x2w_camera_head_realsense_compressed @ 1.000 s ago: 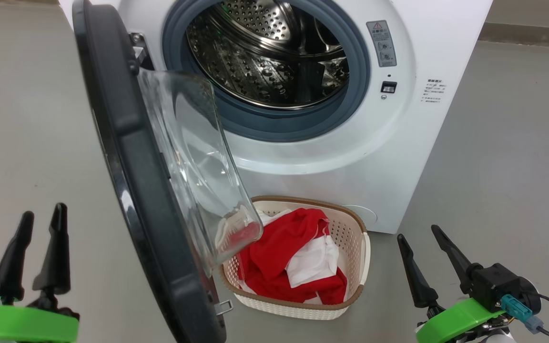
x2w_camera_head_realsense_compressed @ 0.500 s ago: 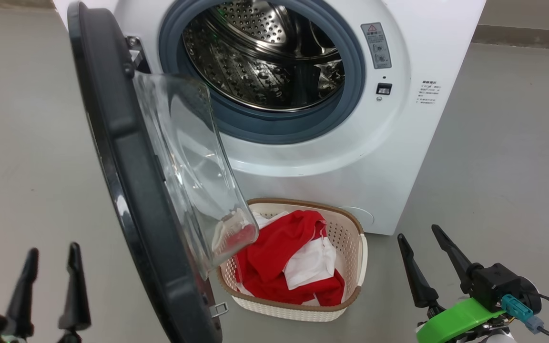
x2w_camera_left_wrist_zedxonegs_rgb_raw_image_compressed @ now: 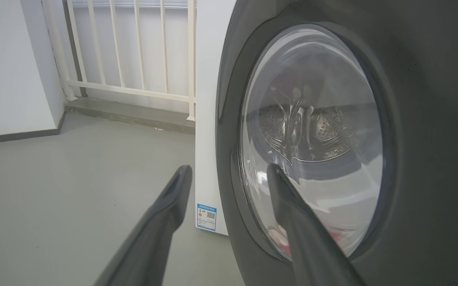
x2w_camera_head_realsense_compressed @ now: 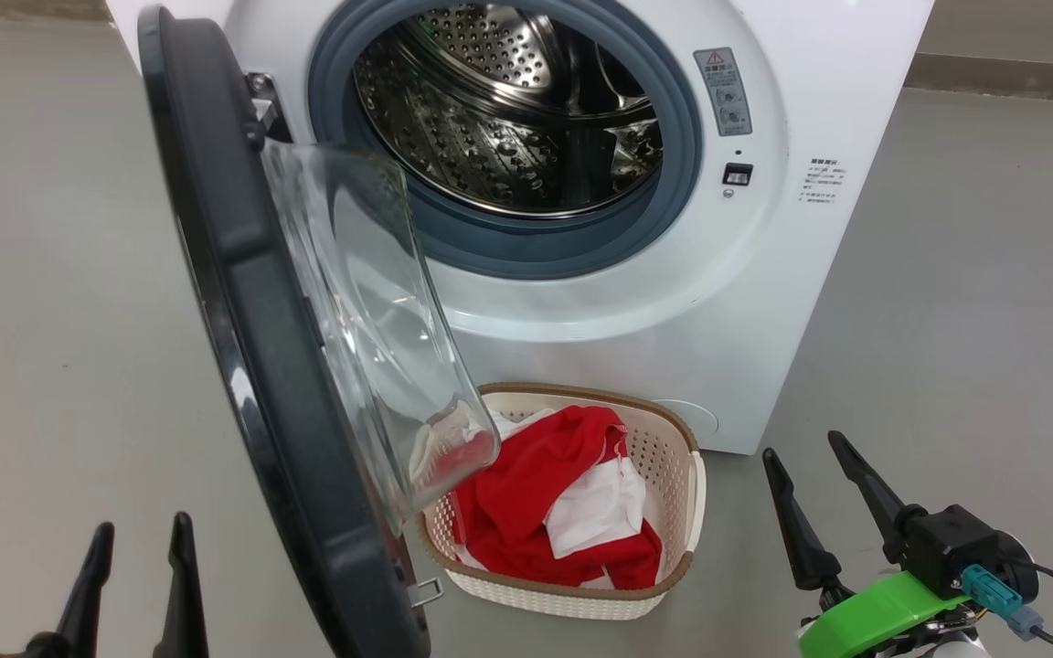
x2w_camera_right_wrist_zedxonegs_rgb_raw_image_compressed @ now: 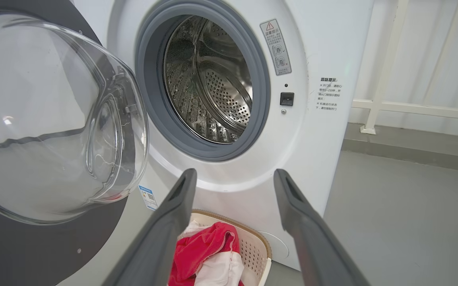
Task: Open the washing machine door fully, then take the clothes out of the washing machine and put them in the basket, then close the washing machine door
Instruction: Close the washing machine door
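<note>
Well, left gripper (x2w_camera_head_realsense_compressed: 143,530) and right gripper (x2w_camera_head_realsense_compressed: 801,448) gape empty; washing machine (x2w_camera_head_realsense_compressed: 764,274) carries warning-triangle sticker (x2w_camera_head_realsense_compressed: 724,91).

washing machine door (x2w_camera_head_realsense_compressed: 261,347): open, edge-on
washing machine (x2w_camera_head_realsense_compressed: 764,302): white, drum (x2w_camera_head_realsense_compressed: 508,137) empty (perforated steel)
clothes (x2w_camera_head_realsense_compressed: 526,493): red-white, heaped in basket (x2w_camera_head_realsense_compressed: 696,484)

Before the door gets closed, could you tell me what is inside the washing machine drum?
The drum shows bare perforated steel walls with no garment on them. Its front lower part is hidden behind the gasket.

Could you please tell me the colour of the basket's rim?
Brown, on the cream perforated basket; head view.
</note>
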